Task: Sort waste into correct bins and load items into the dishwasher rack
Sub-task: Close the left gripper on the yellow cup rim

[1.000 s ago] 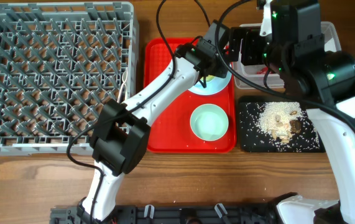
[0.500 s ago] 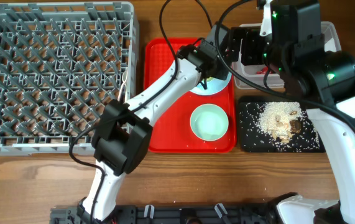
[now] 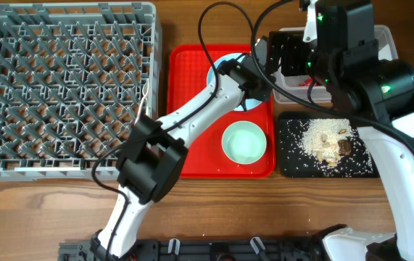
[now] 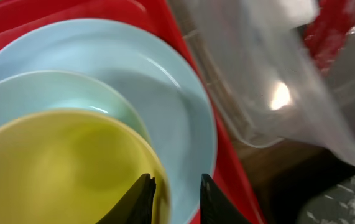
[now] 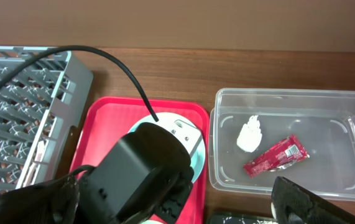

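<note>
Two arms work at the bin end of the wooden surface [image 3: 47, 210]. The left pincer [image 4: 176, 196], parted only narrowly, straddles the wall of the small yellow cup [image 4: 59, 162], one finger inside the rim and one outside, over the light blue plate [image 4: 165, 81] on the red tray [image 3: 192, 145]. The mint-green bowl [image 3: 244, 142] sits on the same tray. The right pincer [image 5: 175, 183] hangs spread wide, holding nothing, by the clear tub [image 5: 289, 99], which contains the red wrapper [image 5: 275, 155] and white napkin [image 5: 250, 135]. Rice scraps [image 3: 326, 141] lie on the black tray [image 3: 290, 163]. The grey rack [image 3: 61, 87] stands beside the red tray.

Wrapper [image 5: 275, 157] and napkin [image 5: 250, 136] lie in tub [image 5: 276, 93], right of serving tray [image 5: 102, 124].
</note>
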Robot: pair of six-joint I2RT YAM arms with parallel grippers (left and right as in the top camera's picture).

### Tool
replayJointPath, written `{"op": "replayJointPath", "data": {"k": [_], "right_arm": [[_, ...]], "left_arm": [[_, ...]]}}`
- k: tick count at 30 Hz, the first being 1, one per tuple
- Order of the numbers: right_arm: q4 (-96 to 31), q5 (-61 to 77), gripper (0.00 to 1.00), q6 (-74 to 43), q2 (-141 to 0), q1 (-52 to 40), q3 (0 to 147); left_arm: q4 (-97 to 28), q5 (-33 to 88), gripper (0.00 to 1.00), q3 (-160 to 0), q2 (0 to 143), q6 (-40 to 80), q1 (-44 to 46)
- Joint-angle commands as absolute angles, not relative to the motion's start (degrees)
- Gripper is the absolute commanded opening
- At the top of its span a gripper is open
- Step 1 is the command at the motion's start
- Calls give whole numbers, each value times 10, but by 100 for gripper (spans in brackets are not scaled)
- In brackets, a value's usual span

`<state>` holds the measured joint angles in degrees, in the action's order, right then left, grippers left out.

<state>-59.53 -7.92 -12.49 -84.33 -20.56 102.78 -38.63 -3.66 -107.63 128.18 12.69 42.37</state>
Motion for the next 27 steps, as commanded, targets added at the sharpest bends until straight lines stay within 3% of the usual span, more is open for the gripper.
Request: {"op": "replayJointPath", "data": {"k": [1,9,14,23,27], "right_arm": [[-594,-76,100,-120,-850,-204,1026],[-594,-76,100,-120,-850,-204,1026],[-594,-76,100,-120,-850,-204,1026],[-594,-76,100,-120,-850,-204,1026],[-594,-76,100,-120,-850,-204,1026]], "left_arm": [[-388,-72,25,-1078,1303,118,421],[-383,-166,17,-1078,1303,105,421],[-383,-166,24,-1078,1281,105,421],[-390,-164,24,-1078,1266,105,421],[-395,-164,29,-1078,1255,105,421]]}}
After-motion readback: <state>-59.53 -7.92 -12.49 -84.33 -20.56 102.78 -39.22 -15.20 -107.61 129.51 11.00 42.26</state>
